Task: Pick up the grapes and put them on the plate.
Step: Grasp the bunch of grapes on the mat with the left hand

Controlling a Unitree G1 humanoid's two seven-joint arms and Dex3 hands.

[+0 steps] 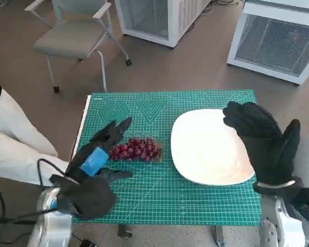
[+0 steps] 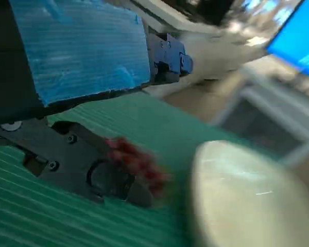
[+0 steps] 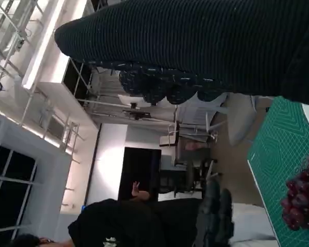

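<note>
A bunch of red grapes (image 1: 136, 150) lies on the green cutting mat (image 1: 159, 195), just left of the white plate (image 1: 208, 147). My left hand (image 1: 99, 154) hovers beside the grapes on their left, fingers spread and reaching toward them, holding nothing. In the left wrist view the grapes (image 2: 136, 160) show blurred past the black fingers (image 2: 80, 167), with the plate (image 2: 250, 195) beyond. My right hand (image 1: 262, 139) is raised over the plate's right edge, fingers apart and empty. The right wrist view shows the glove (image 3: 206, 46) and the grapes (image 3: 302, 195) on the mat.
A grey chair (image 1: 74, 36) stands behind the table, white cabinets (image 1: 278, 38) at the back right. A person in white (image 1: 13, 144) trousers stands at the left; the same person (image 3: 123, 224) shows in the right wrist view. The mat's front edge is close to my arms.
</note>
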